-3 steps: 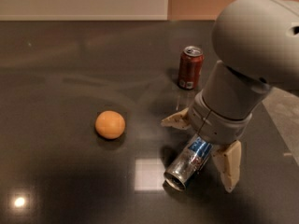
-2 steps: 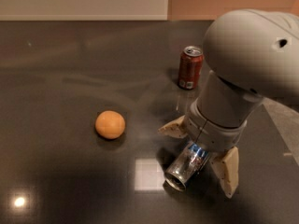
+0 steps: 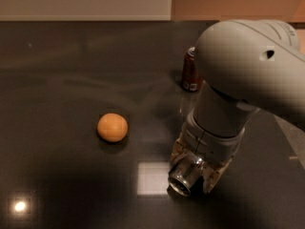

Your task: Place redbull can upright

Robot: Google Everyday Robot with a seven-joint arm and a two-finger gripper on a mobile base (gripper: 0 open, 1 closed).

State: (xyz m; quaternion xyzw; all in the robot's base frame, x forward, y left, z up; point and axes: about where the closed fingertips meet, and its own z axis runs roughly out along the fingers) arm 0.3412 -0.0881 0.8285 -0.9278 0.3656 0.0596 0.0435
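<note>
The redbull can [image 3: 181, 183] lies on its side on the dark table [image 3: 62, 80], its silver end facing the camera at the lower middle. My gripper [image 3: 192, 172] is down over it, with one tan finger [image 3: 177, 150] on its left side and the other on its right, still closing toward the can. Most of the can's body is hidden under the wrist and the big grey arm [image 3: 248, 66].
A dark red soda can [image 3: 189, 73] stands upright behind the arm, partly hidden by it. An orange [image 3: 112, 127] sits to the left of the gripper. The table's right edge [image 3: 291, 142] runs close behind the arm.
The arm has come down and leaned over the lying can. The fingers, spread wide earlier, have drawn in toward the can's sides. The can has not moved.
</note>
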